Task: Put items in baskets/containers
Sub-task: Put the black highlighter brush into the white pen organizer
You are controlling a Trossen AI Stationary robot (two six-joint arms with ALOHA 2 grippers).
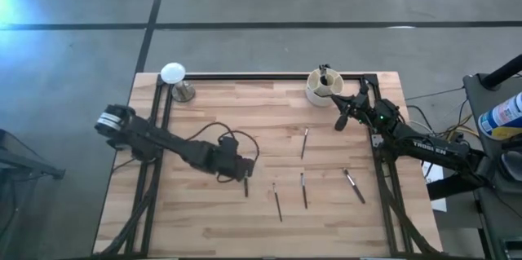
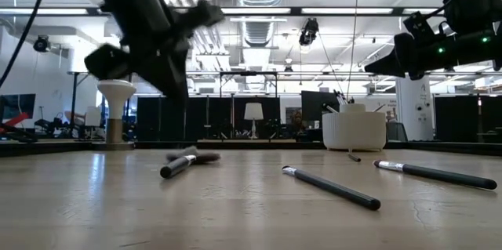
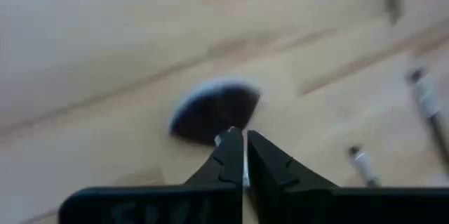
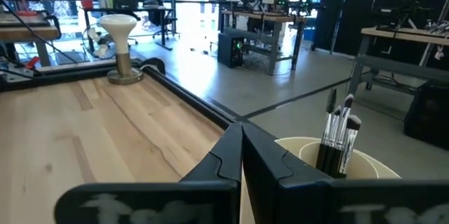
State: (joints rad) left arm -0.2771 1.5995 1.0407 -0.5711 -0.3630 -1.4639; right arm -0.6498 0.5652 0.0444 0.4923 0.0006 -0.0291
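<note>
Wooden bench point(image 1: 228, 121), light slats, black frame along its far edge and sides. Left arm reaches in from the left edge toward the middle-front. Left end effector point(image 1: 245, 177) sits low over the boards, narrow, fingers point(image 3: 270, 164) nearly together and empty above the fluffy brush point(image 3: 214, 110). Its wide dark head fans out just past the fingertips in the left wrist view; a short dark handle pokes from under the end effector toward the front edge in the high view.

Right arm comes in from the right side, parked at the far-right corner. Right end effector point(image 1: 341, 119) is closed tight, holding nothing, hovering just beside the cream cup point(image 1: 321, 86) on its front-right side, raised above bench level in the low view.

White disc on metal stand point(image 1: 174, 79) at the far-left corner, well apart from both arms.

Cream cup stands upright near the far-right corner, with several brushes in cup point(image 4: 337, 136) standing bristles up, dark handles down inside.

Loose brushes lie flat on the right half of the bench, all well apart from the cup: one point(image 1: 304, 143) mid-bench, roughly pointing far to near; one point(image 1: 277, 203) near the front, just right of the left end effector; one point(image 1: 303, 190) beside it; one point(image 1: 354, 185) angled, farthest right. Low view shows three dark handles lying on the boards in front of the cup.
</note>
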